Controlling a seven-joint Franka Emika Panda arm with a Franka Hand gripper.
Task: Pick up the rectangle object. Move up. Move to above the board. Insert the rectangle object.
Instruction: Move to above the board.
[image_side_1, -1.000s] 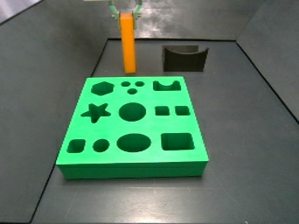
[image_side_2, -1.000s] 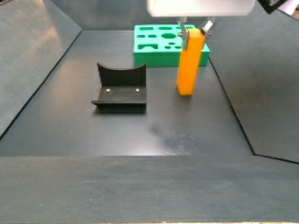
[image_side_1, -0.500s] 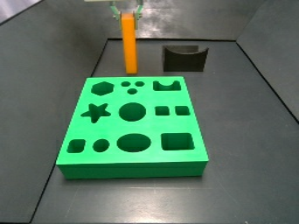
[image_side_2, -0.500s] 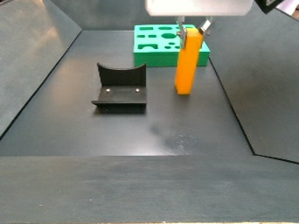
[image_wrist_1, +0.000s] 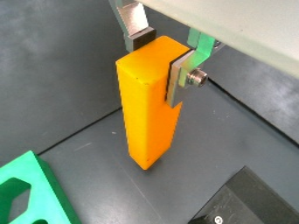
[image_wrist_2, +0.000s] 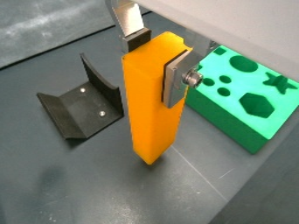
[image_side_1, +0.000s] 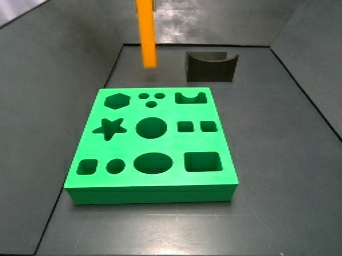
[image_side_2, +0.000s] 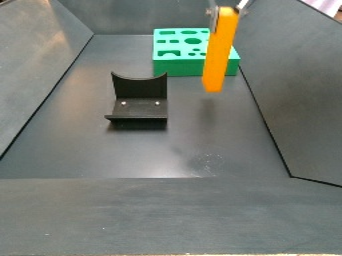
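Observation:
The rectangle object, a tall orange bar (image_side_1: 146, 35), hangs upright above the dark floor behind the board's far edge, its lower end off the floor; it also shows in a side view (image_side_2: 221, 50). My gripper (image_wrist_1: 160, 54) is shut on the bar's top end, with a silver finger (image_wrist_1: 181, 74) on each side, as both wrist views show (image_wrist_2: 158, 57). In one side view the gripper is above the picture's edge. The board (image_side_1: 154, 140), a green slab with several cut-out holes, lies flat on the floor, also in a side view (image_side_2: 187, 50) and in both wrist views (image_wrist_1: 24, 188) (image_wrist_2: 246, 87).
The fixture (image_side_1: 211, 66), a dark block with a curved notch, stands on the floor beside the bar, and shows in a side view (image_side_2: 136, 100) and in both wrist views (image_wrist_2: 79, 109) (image_wrist_1: 246, 201). Dark sloping walls ring the floor.
The gripper has risen with the orange bar. The bar's lower end has left the floor, and the gripper has gone out of the top of one side view.

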